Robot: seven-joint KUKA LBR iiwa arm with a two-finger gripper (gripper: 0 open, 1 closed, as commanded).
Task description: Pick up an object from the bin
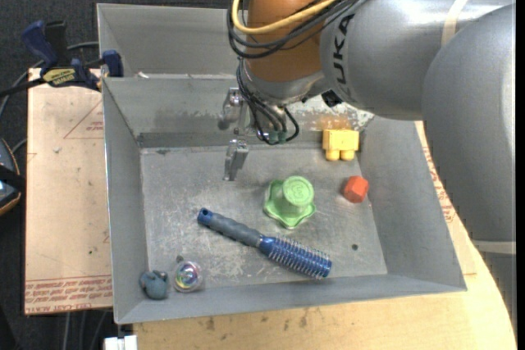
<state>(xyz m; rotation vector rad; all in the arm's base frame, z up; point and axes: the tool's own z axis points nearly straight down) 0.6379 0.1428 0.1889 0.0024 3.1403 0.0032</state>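
My gripper (235, 161) hangs over the bare floor of the bin, left of the middle and towards the back wall. Nothing shows in it. A green upturned cup (289, 201) with a scalloped rim stands to its lower right, a short way off. A blue hairbrush (266, 242) lies slantwise below the gripper, its handle end pointing up-left and its bristle head towards the front right.
A yellow toy block (340, 143) rests at the back right, partly under the arm, and a small red-orange piece (354, 189) lies just below it. In the front left corner sit a grey-blue lump (153, 284) and a small shiny ball (187, 276).
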